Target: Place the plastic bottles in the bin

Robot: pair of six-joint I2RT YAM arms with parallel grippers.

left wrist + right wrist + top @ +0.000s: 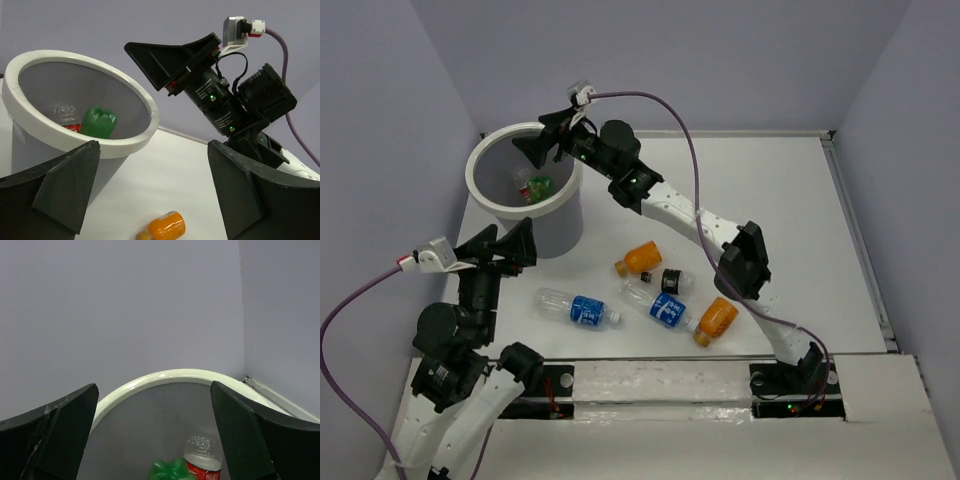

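The bin (558, 232) stands at the far left of the desk (770, 180). Inside it lie a green bottle (98, 121) and a clear red-label bottle (202, 460), side by side against the grey wall.

The right arm (720, 235) reaches across the desk to the bin's far right rim. The right jaws are over the opening, spread wide with nothing between them.

The left arm (470, 300) is at the near left. The left jaws sit just beside the bin's near side, also wide and empty, facing the bin and the right arm's wrist.

Five bottles lie on their sides on the desk, to the right of the bin and nearer than it. An orange bottle (642, 258) is the farthest. A small black-label bottle (671, 281) is just beside it on the near right. Nearer are two clear blue-label bottles, one on the left (578, 308) and one on the right (660, 308). The right one's end is close to a second orange bottle (716, 320), which is the rightmost.
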